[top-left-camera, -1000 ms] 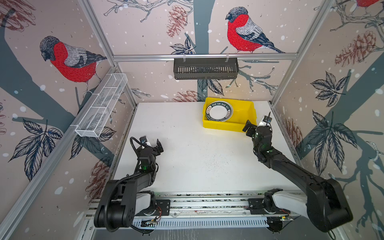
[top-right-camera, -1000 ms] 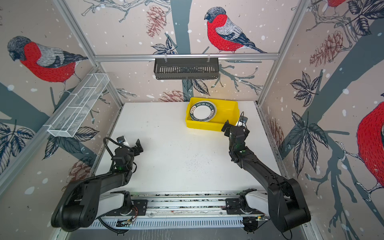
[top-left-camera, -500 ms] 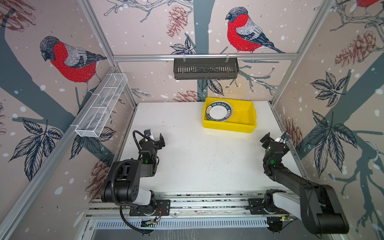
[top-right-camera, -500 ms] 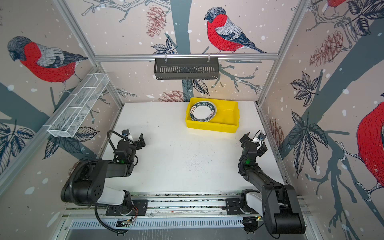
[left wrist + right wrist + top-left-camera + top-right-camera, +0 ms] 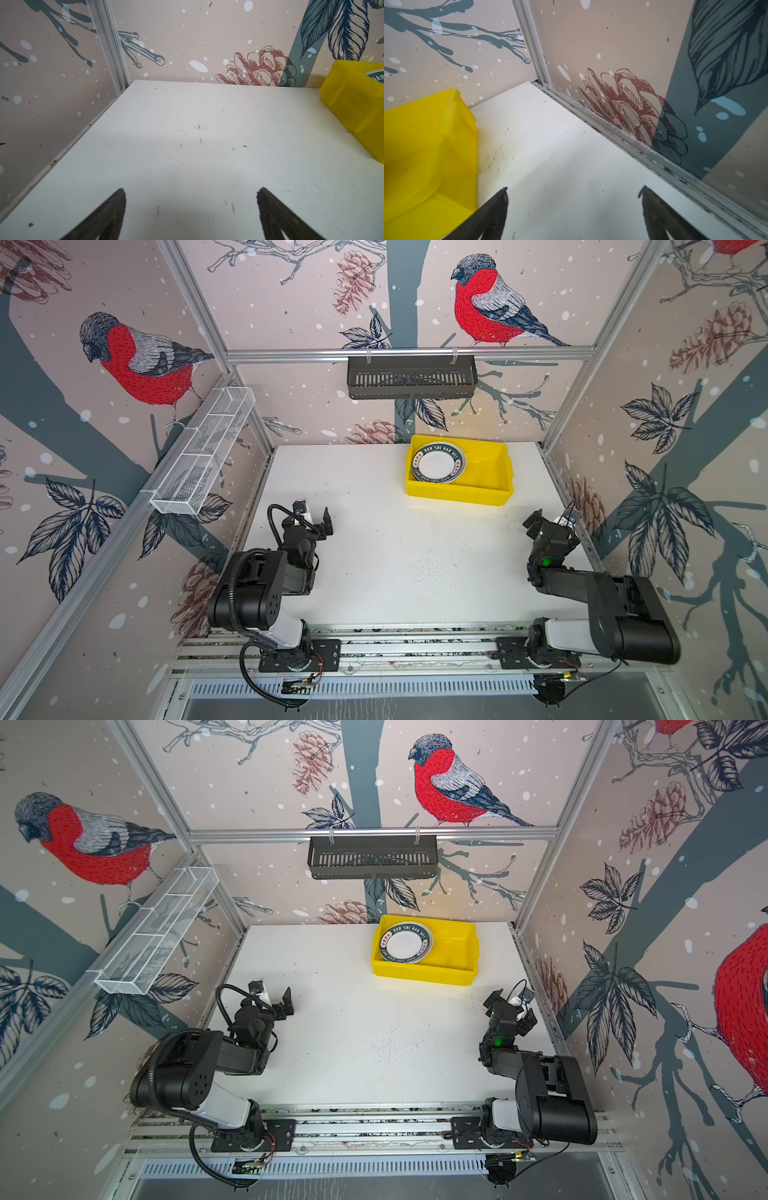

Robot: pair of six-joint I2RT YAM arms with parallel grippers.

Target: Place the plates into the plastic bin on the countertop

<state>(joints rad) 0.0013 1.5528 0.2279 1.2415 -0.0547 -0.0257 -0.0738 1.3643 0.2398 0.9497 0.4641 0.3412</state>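
**Lettered plate [image 5: 438, 464] lies in the yellow plastic bin [image 5: 457, 491]; both hands open**

In both top views the yellow plastic bin stands on the white speckled desk [image 5: 415, 572] at about 1 o'clock, close to the back wall. Inside it, toward its 9 o'clock end, lies a round white plate with a dark-green rim. White capitals on the rim read roughly "HAO SHI HAO MEI" along the far arc. The print on the near arc is too small to read. The bin's 3 o'clock half shows bare yellow floor.

The left hand [image 5: 313, 513] hovers near the desk's 9 o'clock edge, jaws spread wide and holding nothing. Its wrist view shows two dark fingers [image 5: 113, 212] with bare desk between them. The right hand [image 5: 552, 517] sits near the 3 o'clock edge, well apart from the bin. Its jaws are equally wide and empty.

A black slotted basket [image 5: 411, 379] hangs on the back rail at 12 o'clock. A white wire mesh basket [image 5: 203, 456] hangs on the wall at 10 o'clock.
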